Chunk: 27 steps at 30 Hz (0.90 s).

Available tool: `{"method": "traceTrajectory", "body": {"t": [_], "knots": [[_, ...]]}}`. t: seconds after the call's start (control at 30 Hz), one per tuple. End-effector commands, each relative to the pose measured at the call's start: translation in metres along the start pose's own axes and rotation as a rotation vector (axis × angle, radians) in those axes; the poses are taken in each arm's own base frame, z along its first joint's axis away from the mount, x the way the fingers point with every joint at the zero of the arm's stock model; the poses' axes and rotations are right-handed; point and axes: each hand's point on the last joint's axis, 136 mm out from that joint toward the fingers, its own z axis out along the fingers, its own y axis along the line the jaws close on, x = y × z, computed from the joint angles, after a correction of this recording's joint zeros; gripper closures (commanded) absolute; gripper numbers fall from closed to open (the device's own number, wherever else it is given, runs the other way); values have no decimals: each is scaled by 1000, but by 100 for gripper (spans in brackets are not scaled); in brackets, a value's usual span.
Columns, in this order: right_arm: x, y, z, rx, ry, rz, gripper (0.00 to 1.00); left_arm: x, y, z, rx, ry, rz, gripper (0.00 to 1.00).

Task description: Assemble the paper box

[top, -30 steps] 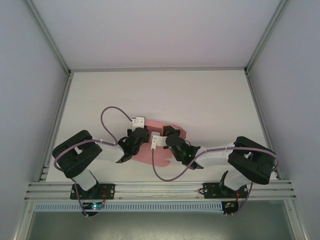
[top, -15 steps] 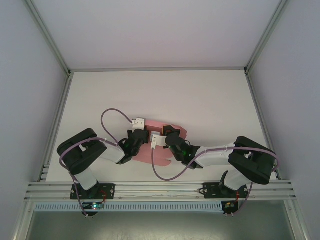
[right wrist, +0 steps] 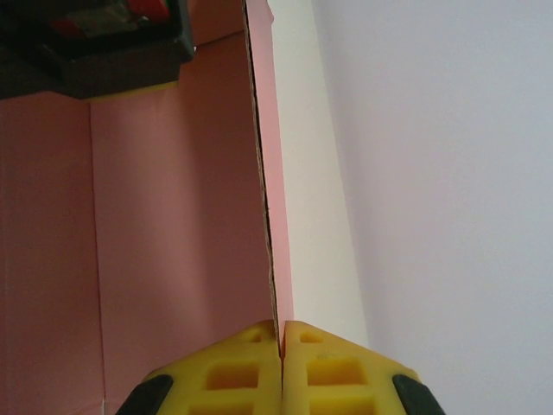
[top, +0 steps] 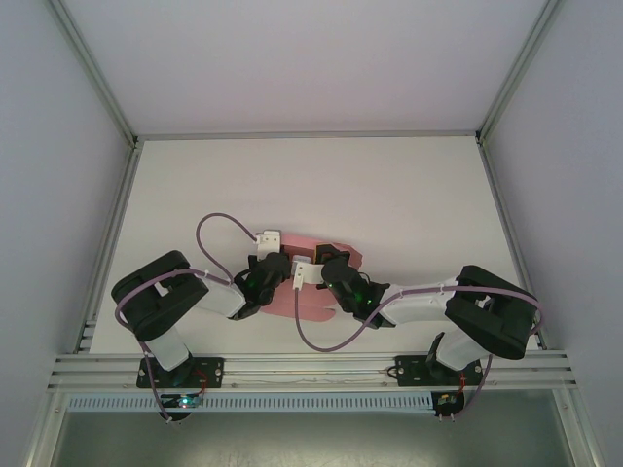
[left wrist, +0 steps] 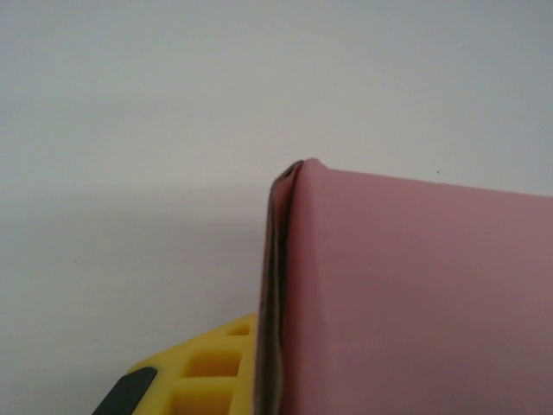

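paper box (top: 313,304) sits lower centre of the overhead view on the white worktop (top: 389,195), between both wrists. right fingers (right wrist: 302,346): yellow, gridded, pinched tight on the edge of an upright pink wall. card is thin, matte, with creased flat panels. left fingers (left wrist: 207,372): one yellow pad beside a folded corner, the other hidden behind card, so i cannot tell the grip.

Inspection finding for you: no text, label, brand, number or sign is legible. The plain pink thin-card paper box (left wrist: 415,294) reads blank on its visible faces, as does the white table (top: 389,195).
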Motion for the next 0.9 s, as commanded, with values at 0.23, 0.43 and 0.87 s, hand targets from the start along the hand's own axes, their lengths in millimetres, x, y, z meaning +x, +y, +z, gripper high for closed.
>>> {"method": "traceTrajectory", "body": {"t": [0.23,0.43,0.87], "knots": [[15,-6,-13,-44,57,104,46,31,16,3,14,72,156,100],[-16,-33,-47,-65,-151,270,2,20,12,2,-17,72,146,100],[45,-140,-92,148,-129,969,2,-16,11,-29,24,42,41,100]]}}
